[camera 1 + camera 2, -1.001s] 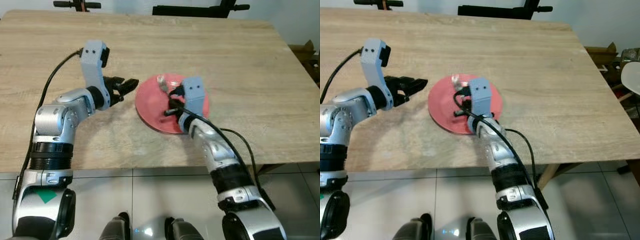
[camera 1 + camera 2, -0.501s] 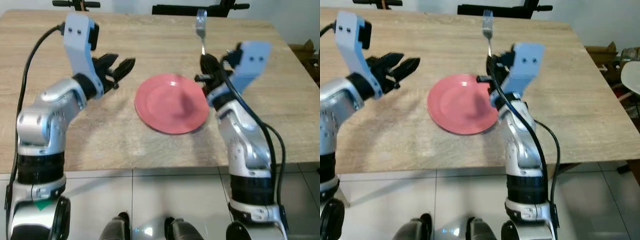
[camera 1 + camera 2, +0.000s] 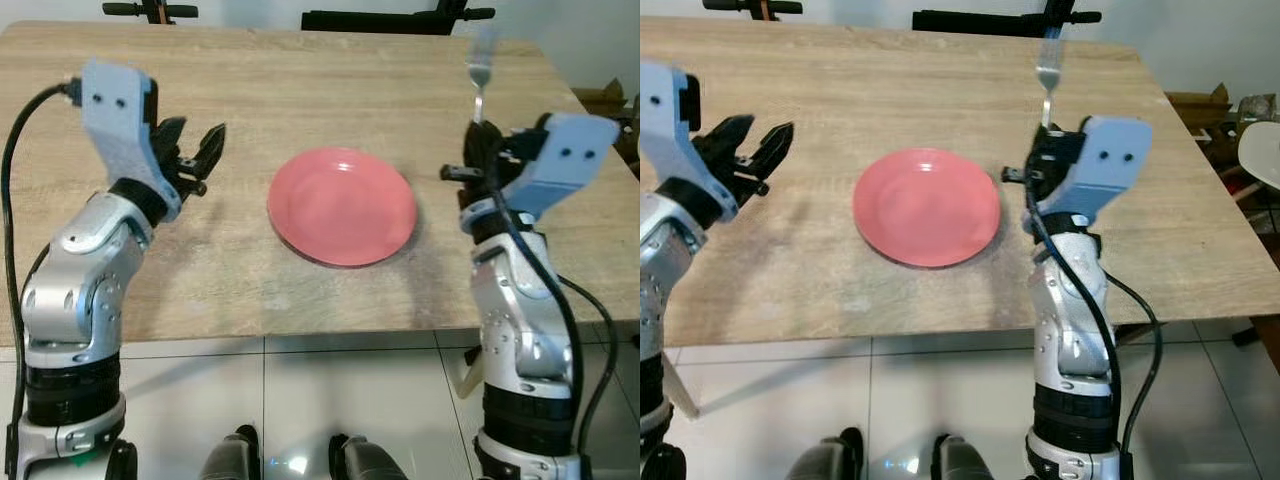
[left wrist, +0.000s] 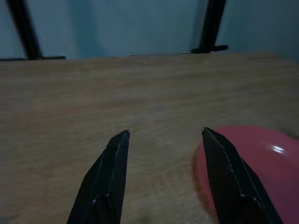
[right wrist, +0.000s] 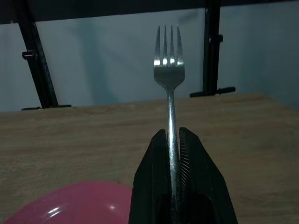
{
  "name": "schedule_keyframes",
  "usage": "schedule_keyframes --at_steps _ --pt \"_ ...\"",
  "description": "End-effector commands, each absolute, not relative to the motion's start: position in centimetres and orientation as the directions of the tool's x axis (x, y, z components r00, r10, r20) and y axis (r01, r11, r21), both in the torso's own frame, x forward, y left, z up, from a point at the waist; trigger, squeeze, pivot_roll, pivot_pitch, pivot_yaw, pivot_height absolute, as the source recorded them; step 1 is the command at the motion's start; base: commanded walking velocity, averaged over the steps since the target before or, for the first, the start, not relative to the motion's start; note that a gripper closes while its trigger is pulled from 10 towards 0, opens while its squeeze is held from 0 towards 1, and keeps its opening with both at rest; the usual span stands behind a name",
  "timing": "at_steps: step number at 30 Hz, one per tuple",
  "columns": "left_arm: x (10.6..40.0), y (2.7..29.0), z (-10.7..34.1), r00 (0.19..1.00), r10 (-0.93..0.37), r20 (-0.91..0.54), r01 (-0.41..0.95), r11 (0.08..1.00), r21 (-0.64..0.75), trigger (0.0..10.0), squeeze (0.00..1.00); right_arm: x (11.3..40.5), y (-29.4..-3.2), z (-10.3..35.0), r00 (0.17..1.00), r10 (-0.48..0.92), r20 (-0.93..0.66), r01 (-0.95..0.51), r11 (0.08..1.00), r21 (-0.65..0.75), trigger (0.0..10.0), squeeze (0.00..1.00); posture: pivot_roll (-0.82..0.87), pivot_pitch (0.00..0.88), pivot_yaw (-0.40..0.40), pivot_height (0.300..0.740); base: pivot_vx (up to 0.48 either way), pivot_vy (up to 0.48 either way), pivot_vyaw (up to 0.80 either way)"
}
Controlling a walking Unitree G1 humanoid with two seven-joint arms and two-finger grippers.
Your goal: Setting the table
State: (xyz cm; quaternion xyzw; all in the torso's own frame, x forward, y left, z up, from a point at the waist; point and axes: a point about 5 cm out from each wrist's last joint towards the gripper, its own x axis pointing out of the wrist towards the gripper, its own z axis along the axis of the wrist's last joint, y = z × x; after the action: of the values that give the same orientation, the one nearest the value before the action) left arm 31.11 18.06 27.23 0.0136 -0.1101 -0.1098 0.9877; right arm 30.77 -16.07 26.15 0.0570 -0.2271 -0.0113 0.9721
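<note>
A round red plate (image 3: 342, 205) lies empty on the wooden table (image 3: 300, 90), near its front edge. My right gripper (image 3: 478, 150) is raised to the right of the plate and is shut on a silver fork (image 3: 479, 72), which points forward with its tines tilted slightly up. The right wrist view has the fork (image 5: 170, 74) clamped between the two black fingers (image 5: 154, 182), with the plate (image 5: 74, 203) below. To the left of the plate my left gripper (image 3: 195, 150) is held up, open and empty; its fingers (image 4: 110, 172) spread above the table beside the plate (image 4: 261, 163).
Black chair frames (image 3: 385, 18) stand behind the table's far edge. A cardboard box (image 3: 612, 105) sits off the table's right side. White tiled floor (image 3: 300, 400) and my feet (image 3: 290, 460) are below the front edge.
My right gripper has carried the fork from over the plate's far rim out to the right of the plate. My left gripper has drawn back to the left and spread wider.
</note>
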Motion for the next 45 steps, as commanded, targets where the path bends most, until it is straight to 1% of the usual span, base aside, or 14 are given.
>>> schedule_keyframes --at_steps 1,7,9,19,23,27,31,35,37,39,40,43,45 --pt "30.9 17.8 26.7 0.954 -0.209 0.214 0.2 0.978 0.065 10.0 0.0 30.6 -16.3 26.3 0.892 -0.058 0.448 0.003 0.992 0.122 10.0 0.0 -0.06 0.098 0.003 0.74 0.0 0.0 0.0" --pt "30.8 17.5 26.2 0.955 -0.199 0.221 0.187 0.98 0.075 10.0 0.0 30.8 -16.4 26.4 0.891 -0.065 0.449 0.008 0.992 0.127 10.0 0.0 -0.06 0.089 0.001 0.74 0.0 0.0 0.0" --pt "30.9 17.3 26.0 0.956 -0.194 0.219 0.189 0.981 0.044 10.0 0.0 30.9 -16.3 26.5 0.89 -0.064 0.451 0.008 0.992 0.124 10.0 0.0 -0.06 0.09 0.007 0.74 0.0 0.0 0.0" --pt "31.0 17.0 25.6 0.957 -0.177 0.228 0.168 0.984 0.058 10.0 0.0 31.2 -16.3 26.3 0.894 -0.065 0.443 0.01 0.992 0.125 10.0 0.0 -0.07 0.072 0.011 0.74 0.0 0.0 0.0" --pt "31.1 17.1 25.3 0.959 -0.171 0.224 0.162 0.985 0.057 10.0 0.0 31.3 -16.3 25.7 0.902 -0.069 0.426 0.013 0.991 0.132 10.0 0.0 -0.07 0.065 0.009 0.74 0.0 0.0 0.0" --pt "31.2 17.2 24.8 0.963 -0.158 0.216 0.151 0.987 0.052 10.0 0.0 31.2 -16.1 24.5 0.914 -0.059 0.401 0.012 0.993 0.12 10.0 0.0 -0.08 0.058 0.017 0.74 0.0 0.0 0.0" --pt "31.2 16.7 24.6 0.962 -0.175 0.209 0.162 0.984 0.075 10.0 0.0 31.0 -16.4 23.8 0.918 -0.06 0.393 0.027 0.996 0.09 10.0 0.0 -0.07 0.056 0.024 0.74 0.0 0.0 0.0" --pt "31.3 16.8 24.5 0.962 -0.175 0.209 0.162 0.984 0.08 10.0 0.0 30.9 -16.2 24.4 0.899 -0.05 0.435 0.018 0.997 0.077 10.0 0.0 -0.08 0.058 0.019 0.74 0.0 0.0 0.0" --pt "31.4 16.6 24.5 0.962 -0.169 0.214 0.158 0.985 0.068 10.0 0.0 30.8 -15.6 25.7 0.867 -0.002 0.498 -0.012 1.0 0.025 10.0 0.0 -0.08 0.054 0.024 0.74 0.0 0.0 0.0" --pt "31.5 16.3 24.6 0.959 -0.177 0.222 0.164 0.984 0.074 10.0 0.0 30.7 -15.0 27.0 0.833 0.029 0.553 -0.044 0.999 0.014 10.0 0.0 -0.07 0.054 0.021 0.74 0.0 0.0 0.0" --pt "31.5 16.3 24.6 0.959 -0.177 0.222 0.164 0.984 0.074 10.0 0.0 30.7 -15.0 27.0 0.833 0.029 0.553 -0.044 0.999 0.014 10.0 0.0 -0.07 0.054 0.021 0.74 0.0 0.0 0.0" --pt "31.5 16.3 25.0 0.956 -0.178 0.234 0.164 0.983 0.08 10.0 0.0 30.6 -14.2 28.8 0.785 0.09 0.613 -0.099 0.995 -0.02 10.0 0.0 -0.07 0.054 0.019 0.74 0.0 0.0 0.0" --pt "31.5 16.4 25.1 0.956 -0.176 0.236 0.162 0.984 0.079 10.0 0.0 30.5 -14.0 29.0 0.776 0.106 0.621 -0.112 0.993 -0.029 10.0 0.0 -0.07 0.054 0.019 0.74 0.0 0.0 0.0"
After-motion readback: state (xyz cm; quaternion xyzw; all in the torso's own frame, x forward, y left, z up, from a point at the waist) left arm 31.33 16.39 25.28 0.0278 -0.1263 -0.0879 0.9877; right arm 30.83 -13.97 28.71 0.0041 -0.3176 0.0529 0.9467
